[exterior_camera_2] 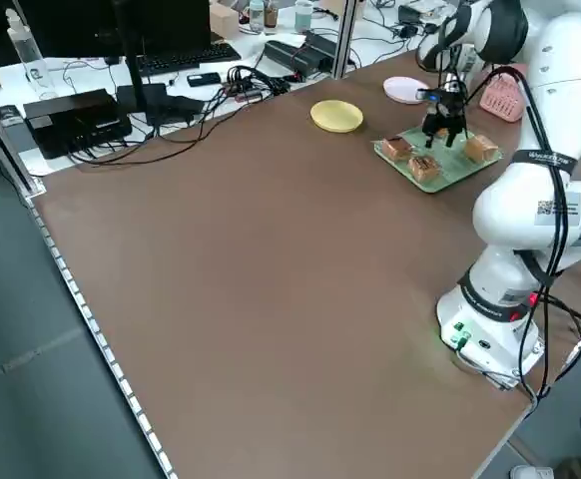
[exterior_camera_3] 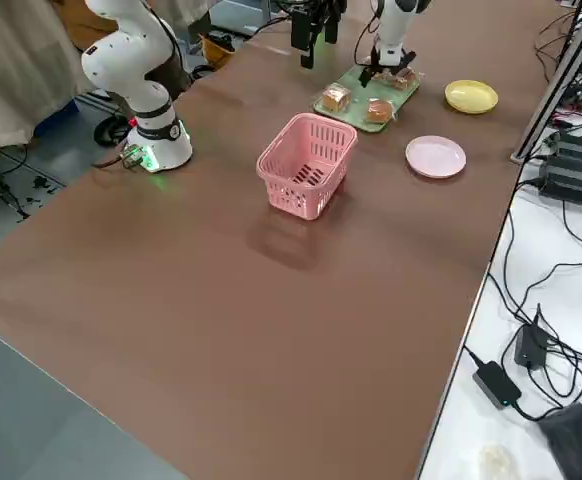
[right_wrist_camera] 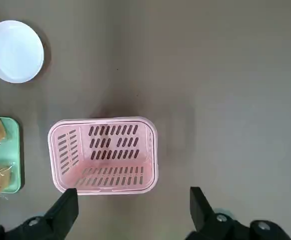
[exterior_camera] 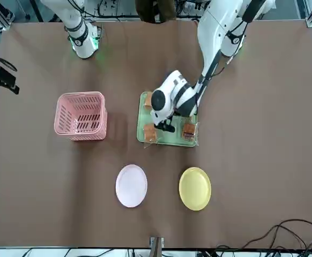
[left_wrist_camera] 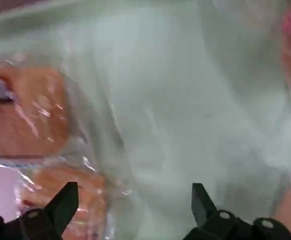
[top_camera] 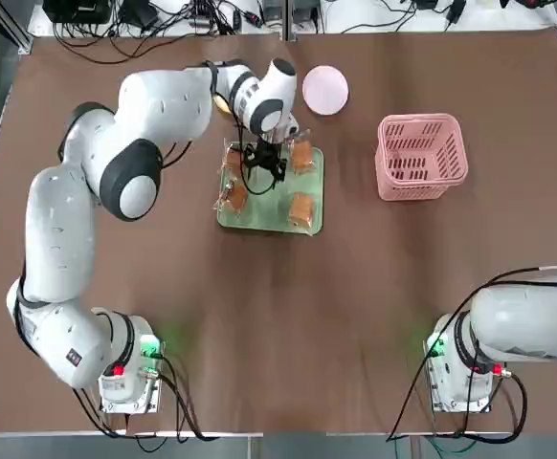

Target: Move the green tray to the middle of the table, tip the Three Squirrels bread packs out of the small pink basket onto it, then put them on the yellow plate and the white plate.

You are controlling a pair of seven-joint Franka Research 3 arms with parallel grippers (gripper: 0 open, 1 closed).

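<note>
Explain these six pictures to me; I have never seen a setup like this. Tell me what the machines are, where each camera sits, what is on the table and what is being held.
Two white robot arms stand side by side at a brown table. One picture looks straight down, one faces the robot from across the table, two look in from the sides, and two come from cameras on the wrists.

In the middle lies a green tray with four bread packs on it. The pink basket stands upright and empty beside it. Beyond the tray sit a white plate and a yellow plate, both bare.

The left gripper hangs low over the tray, its jaws open and holding nothing. The right gripper is parked high above the basket, also open and empty.
</note>
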